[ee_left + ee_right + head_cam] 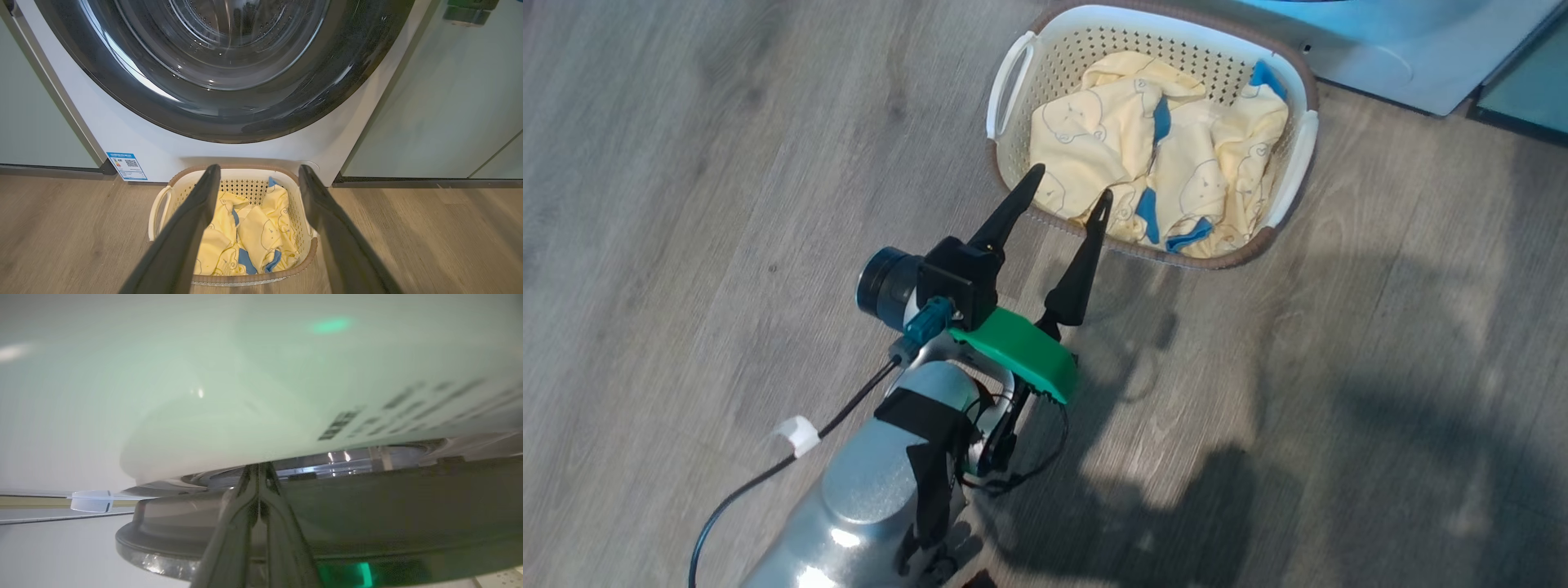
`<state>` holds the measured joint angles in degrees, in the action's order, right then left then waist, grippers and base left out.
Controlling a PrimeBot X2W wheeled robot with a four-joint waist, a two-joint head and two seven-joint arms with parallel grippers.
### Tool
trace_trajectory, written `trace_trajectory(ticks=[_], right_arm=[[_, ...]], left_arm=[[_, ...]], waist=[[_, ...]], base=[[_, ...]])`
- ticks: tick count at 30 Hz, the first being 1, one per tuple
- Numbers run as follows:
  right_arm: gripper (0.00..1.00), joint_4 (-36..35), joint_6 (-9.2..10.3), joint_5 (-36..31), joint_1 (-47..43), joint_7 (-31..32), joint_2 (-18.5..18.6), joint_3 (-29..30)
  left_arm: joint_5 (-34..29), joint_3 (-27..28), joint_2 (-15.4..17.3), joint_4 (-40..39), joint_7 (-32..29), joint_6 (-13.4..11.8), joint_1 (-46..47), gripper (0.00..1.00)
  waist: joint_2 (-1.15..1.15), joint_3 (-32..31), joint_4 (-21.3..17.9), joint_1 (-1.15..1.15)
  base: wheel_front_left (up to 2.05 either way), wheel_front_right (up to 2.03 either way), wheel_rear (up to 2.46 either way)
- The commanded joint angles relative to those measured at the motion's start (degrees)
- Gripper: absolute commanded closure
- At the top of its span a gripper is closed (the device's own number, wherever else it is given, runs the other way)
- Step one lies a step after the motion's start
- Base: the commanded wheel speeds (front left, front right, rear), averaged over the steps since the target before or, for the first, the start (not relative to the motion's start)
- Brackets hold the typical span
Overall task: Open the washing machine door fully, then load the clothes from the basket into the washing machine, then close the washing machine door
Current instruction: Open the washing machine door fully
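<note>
While basket (pixel 1111 41) sits on wood floor (pixel 686 163) | left fingers (pixel 1011 208) spread | right fingers (pixel 233 539) pressed together

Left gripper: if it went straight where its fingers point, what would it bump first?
Probably the front of the washing machine. The open left gripper points nearly level toward it, over the basket's rim; its height above that rim is unclear, so it might clip the rim first.

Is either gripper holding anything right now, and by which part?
Nothing is held: the left gripper is open and empty; the right gripper is shut on nothing, tips at the door rim.
</note>
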<state>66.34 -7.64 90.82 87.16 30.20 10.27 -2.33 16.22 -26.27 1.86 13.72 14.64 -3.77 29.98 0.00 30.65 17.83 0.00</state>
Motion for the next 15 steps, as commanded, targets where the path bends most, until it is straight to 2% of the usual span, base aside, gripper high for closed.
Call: trace_trajectory(ticks=[1,15], right_arm=[[1.00,-0.7,0.15,-0.9,3.3,-0.3,-1.8,-0.8],[1.00,1.7,0.15,-2.4,6.0,2.9,-2.5,-2.7]], left_arm=[[0.3,1.3,1.0,-1.9,0.4,-0.5,1.2,0.00],[0.9,1.5,1.0,-2.6,0.4,-1.2,1.8,0.00]], waist=[[0.00,0.3,0.2,0.00],[0.00,1.6,0.1,0.00]], base=[[0.00,0.00,0.00],[0.00,0.00,0.00]])
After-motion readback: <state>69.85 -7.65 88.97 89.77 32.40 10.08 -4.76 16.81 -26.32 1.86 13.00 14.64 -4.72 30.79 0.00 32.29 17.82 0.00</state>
